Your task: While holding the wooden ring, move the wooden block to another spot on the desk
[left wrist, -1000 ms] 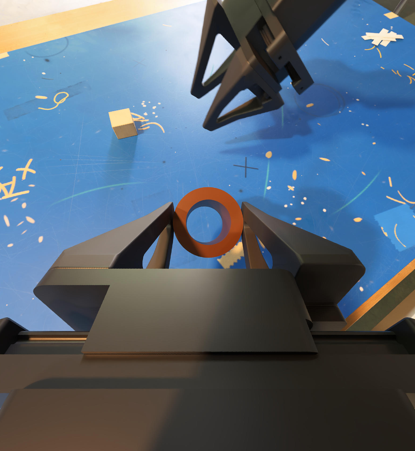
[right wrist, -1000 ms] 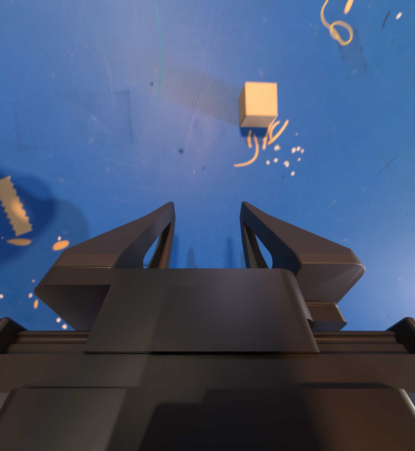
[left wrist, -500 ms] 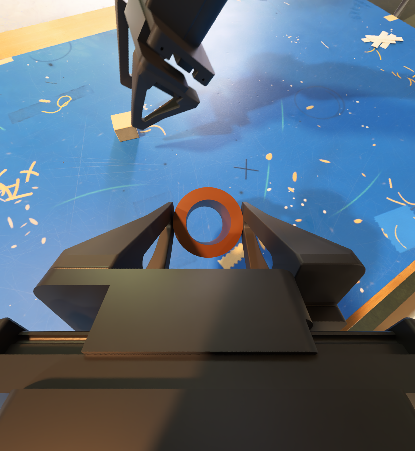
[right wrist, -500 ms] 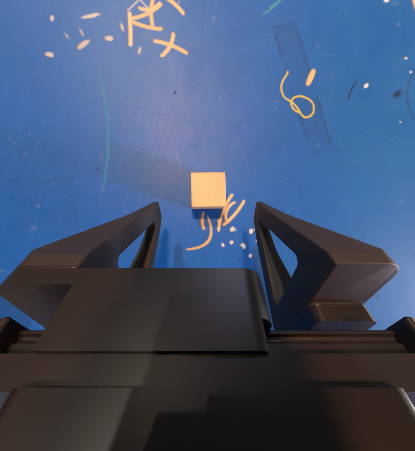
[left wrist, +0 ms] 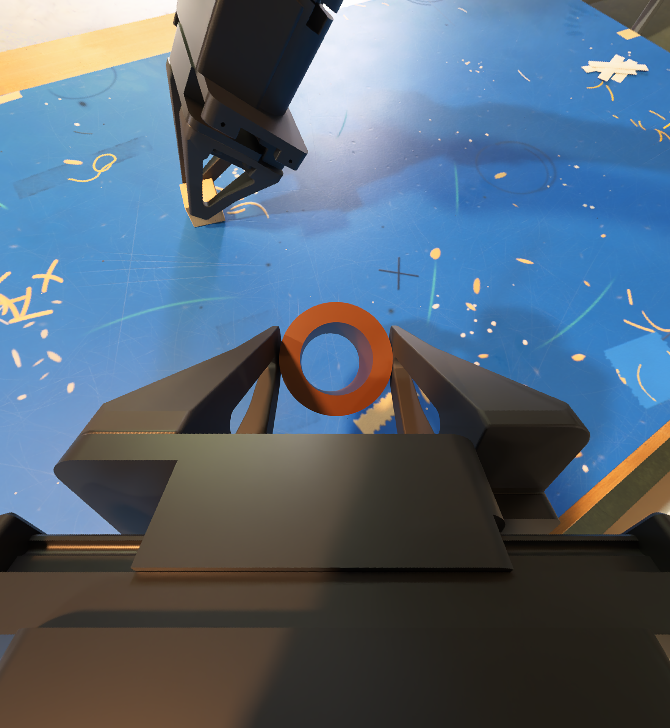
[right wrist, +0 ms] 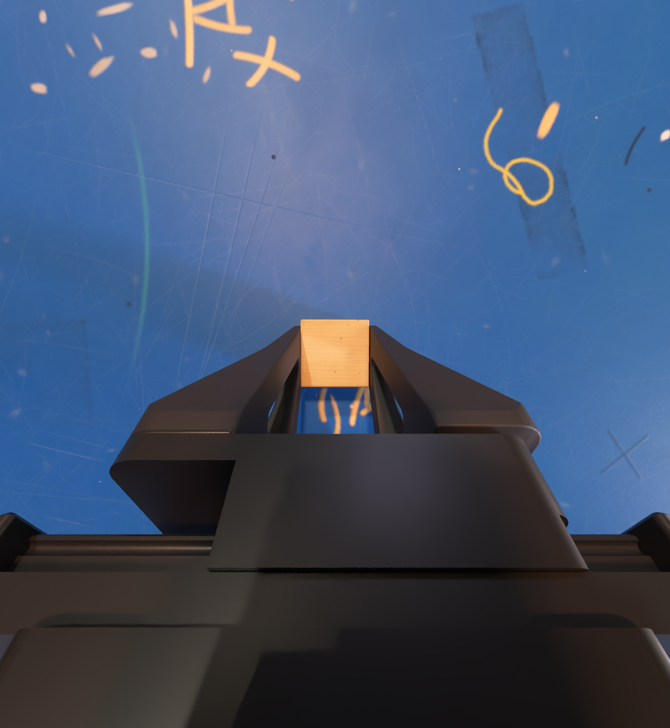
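Note:
My left gripper is shut on the reddish-brown wooden ring, held upright above the blue desk with its hole facing me. The pale wooden block sits between the fingertips of my right gripper, which is shut on it from both sides. In the left wrist view the right gripper stands nearly upright at the far left over the block, which rests on the desk and is partly hidden by a finger.
The blue desk mat is scratched and marked with yellow scribbles and a dark cross. A wooden desk edge runs along the right and another along the far left. A serrated tape scrap lies under the ring.
The right gripper has come down over the block and closed its fingers on it. The left gripper and ring have stayed still.

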